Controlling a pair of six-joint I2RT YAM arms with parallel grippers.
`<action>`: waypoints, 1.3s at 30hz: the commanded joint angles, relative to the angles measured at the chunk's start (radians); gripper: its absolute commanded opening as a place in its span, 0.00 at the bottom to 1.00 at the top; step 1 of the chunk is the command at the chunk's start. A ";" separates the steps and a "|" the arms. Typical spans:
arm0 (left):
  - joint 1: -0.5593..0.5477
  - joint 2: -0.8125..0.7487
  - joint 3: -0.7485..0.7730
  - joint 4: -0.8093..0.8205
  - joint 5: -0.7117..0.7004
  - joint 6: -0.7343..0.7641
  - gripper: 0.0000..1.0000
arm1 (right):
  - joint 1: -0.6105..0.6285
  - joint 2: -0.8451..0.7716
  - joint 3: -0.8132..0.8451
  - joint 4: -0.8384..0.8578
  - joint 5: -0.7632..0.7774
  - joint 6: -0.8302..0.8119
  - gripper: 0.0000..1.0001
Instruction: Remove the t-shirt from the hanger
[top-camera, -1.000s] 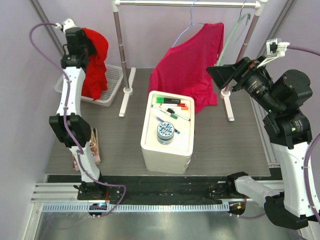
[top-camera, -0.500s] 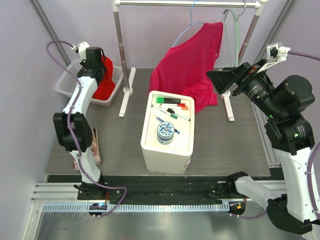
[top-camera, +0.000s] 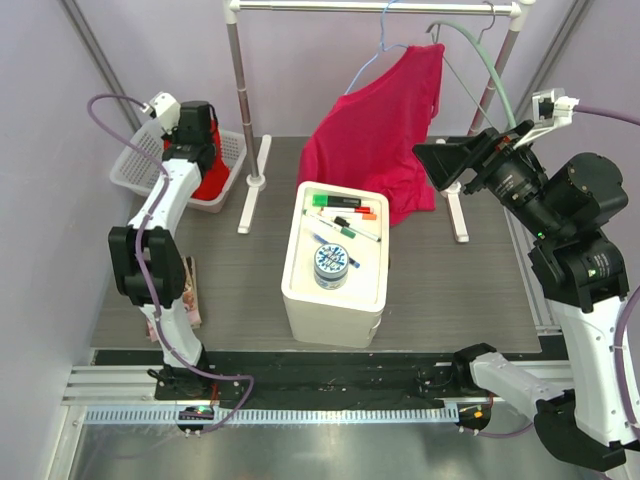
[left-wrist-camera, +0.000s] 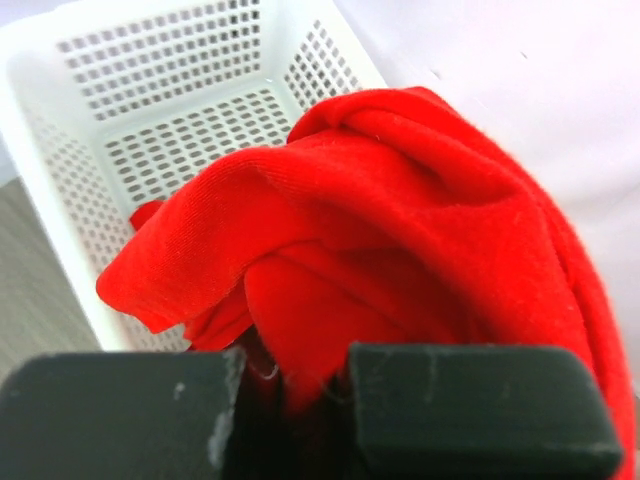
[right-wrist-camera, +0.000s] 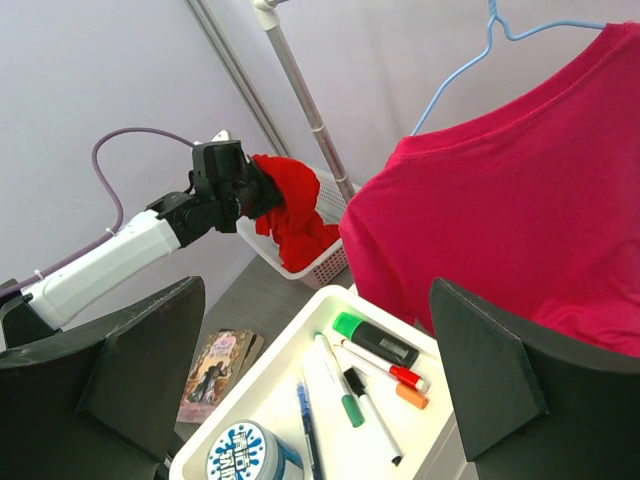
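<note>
My left gripper (left-wrist-camera: 290, 400) is shut on a bright red t-shirt (left-wrist-camera: 400, 230), with cloth pinched between the black fingers. It holds the shirt low over the white mesh basket (top-camera: 135, 165), and the shirt (top-camera: 210, 182) bunches down into the basket. An empty green hanger (top-camera: 482, 62) hangs tilted on the rail (top-camera: 380, 7) at the right. Just below it my right gripper (top-camera: 452, 162) stands open and holds nothing. A crimson t-shirt (top-camera: 380, 140) still hangs on a blue hanger (top-camera: 383, 35) mid-rail.
A white box (top-camera: 295, 250) in the middle of the table carries markers and a round blue tin (top-camera: 331, 265). A book (top-camera: 188, 290) lies by the left arm's base. The rail's left post stands between the basket and the box.
The left gripper brought the red t-shirt down from high up into the basket. The green hanger swung along the rail. The right gripper barely shifted.
</note>
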 joint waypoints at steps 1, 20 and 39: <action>-0.074 -0.057 -0.011 0.083 -0.230 -0.025 0.00 | 0.011 -0.018 -0.004 0.029 0.017 -0.023 1.00; 0.125 0.206 0.202 -0.245 0.057 -0.562 0.04 | 0.077 -0.039 -0.002 0.008 0.094 -0.081 1.00; 0.116 -0.078 -0.090 -0.188 0.134 -0.518 1.00 | 0.083 -0.018 -0.009 0.008 0.106 -0.075 1.00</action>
